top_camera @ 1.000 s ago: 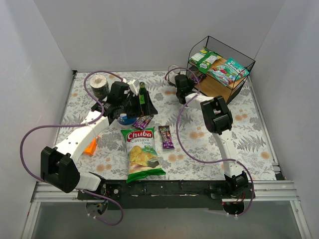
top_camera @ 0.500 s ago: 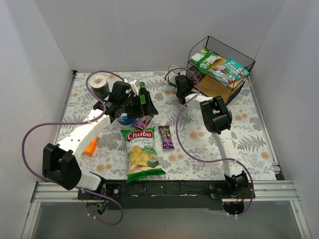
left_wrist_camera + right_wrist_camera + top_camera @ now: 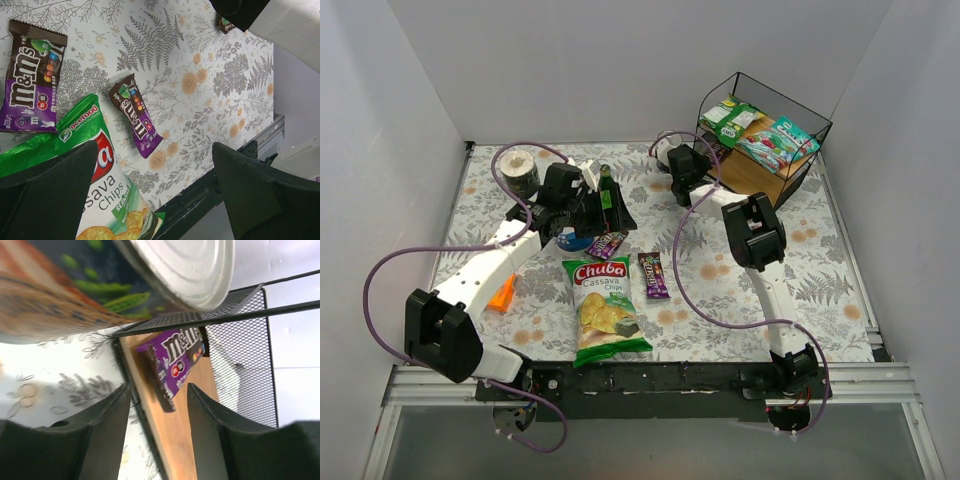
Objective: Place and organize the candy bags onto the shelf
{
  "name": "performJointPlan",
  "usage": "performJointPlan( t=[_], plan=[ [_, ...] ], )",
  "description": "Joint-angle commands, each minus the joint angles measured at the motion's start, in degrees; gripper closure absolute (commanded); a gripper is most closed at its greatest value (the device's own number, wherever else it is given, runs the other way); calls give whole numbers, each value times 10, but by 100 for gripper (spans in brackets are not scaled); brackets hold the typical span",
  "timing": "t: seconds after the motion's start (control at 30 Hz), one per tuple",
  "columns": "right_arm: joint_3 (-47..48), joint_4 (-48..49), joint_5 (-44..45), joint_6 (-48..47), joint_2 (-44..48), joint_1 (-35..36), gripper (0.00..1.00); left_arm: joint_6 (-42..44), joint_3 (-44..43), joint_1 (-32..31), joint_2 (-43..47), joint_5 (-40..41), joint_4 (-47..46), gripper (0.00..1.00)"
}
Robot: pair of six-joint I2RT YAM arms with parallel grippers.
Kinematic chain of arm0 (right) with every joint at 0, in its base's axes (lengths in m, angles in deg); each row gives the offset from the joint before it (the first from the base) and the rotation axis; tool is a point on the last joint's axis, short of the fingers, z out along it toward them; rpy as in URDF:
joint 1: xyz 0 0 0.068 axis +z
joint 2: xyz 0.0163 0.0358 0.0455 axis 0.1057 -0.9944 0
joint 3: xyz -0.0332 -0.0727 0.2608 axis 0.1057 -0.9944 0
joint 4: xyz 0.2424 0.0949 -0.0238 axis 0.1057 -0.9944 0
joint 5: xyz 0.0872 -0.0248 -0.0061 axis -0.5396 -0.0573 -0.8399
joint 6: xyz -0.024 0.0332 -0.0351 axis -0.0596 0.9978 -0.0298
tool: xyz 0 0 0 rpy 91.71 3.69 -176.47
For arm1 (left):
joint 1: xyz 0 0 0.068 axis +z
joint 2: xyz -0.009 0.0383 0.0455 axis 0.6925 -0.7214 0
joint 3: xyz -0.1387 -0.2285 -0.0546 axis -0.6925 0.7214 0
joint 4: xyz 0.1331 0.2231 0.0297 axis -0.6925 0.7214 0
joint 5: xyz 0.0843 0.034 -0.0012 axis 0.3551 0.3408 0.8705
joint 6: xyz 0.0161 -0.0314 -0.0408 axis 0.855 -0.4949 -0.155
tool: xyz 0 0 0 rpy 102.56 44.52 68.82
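Observation:
The shelf (image 3: pixel 798 176) stands at the back right with a green-and-white candy bag (image 3: pixel 730 118) and a teal one (image 3: pixel 778 142) on its top board. My right gripper (image 3: pixel 692 172) is at the lower board's left end. In the right wrist view it (image 3: pixel 160 400) is open, and a purple candy bag (image 3: pixel 175 362) lies on the wooden board (image 3: pixel 200 430) between the fingers with a gap on each side. Three more dark purple bags (image 3: pixel 606 243) (image 3: pixel 654 274) lie on the table, one mostly hidden under my right arm. My left gripper (image 3: pixel 155 200) hangs wide open above the other two, holding nothing.
A large Chuba chips bag (image 3: pixel 605 308) lies at the front centre, also under the left gripper (image 3: pixel 95 195). An orange packet (image 3: pixel 502 293) sits beside the left arm. A roll (image 3: pixel 523 172) stands at the back left. A printed can (image 3: pixel 125 275) lies close to the shelf's mesh side (image 3: pixel 240 350).
The right gripper's jaws have spread apart and let go of the purple candy bag on the shelf's lower board. The left arm has shifted only slightly.

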Motion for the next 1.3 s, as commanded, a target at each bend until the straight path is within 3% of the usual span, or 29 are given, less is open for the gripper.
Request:
performJointPlan(
  t=[0.0, 0.13, 0.27, 0.37, 0.6, 0.7, 0.93, 1.1, 1.27],
  plan=[
    [-2, -25, -3, 52, 63, 14, 43, 1, -3, 1, 40, 7, -2, 2],
    [-33, -45, -4, 75, 104, 29, 43, 0, 2, 1, 50, 6, -4, 2],
    [-123, -68, -42, 108, 176, 43, 43, 0, 7, 1, 62, 16, -8, 2],
    [-175, -102, -112, 152, 262, 47, 42, 0, 14, 1, 76, 32, -15, 2],
    [-283, -284, -312, 242, 459, 57, 43, 3, 18, 1, 105, 48, -23, 2],
    [-348, -330, -356, 258, 543, 78, 42, 8, 18, 1, 115, 60, -21, 2],
    [-515, -328, -449, 335, 726, 137, 43, 11, 8, 1, 123, 107, 4, 2],
    [-568, -343, -443, 422, 740, 188, 43, -11, 39, 1, 132, 90, -5, 2],
    [-577, -344, -395, 461, 700, 306, 44, -22, 68, 1, 140, 74, -9, 2]
  ],
)
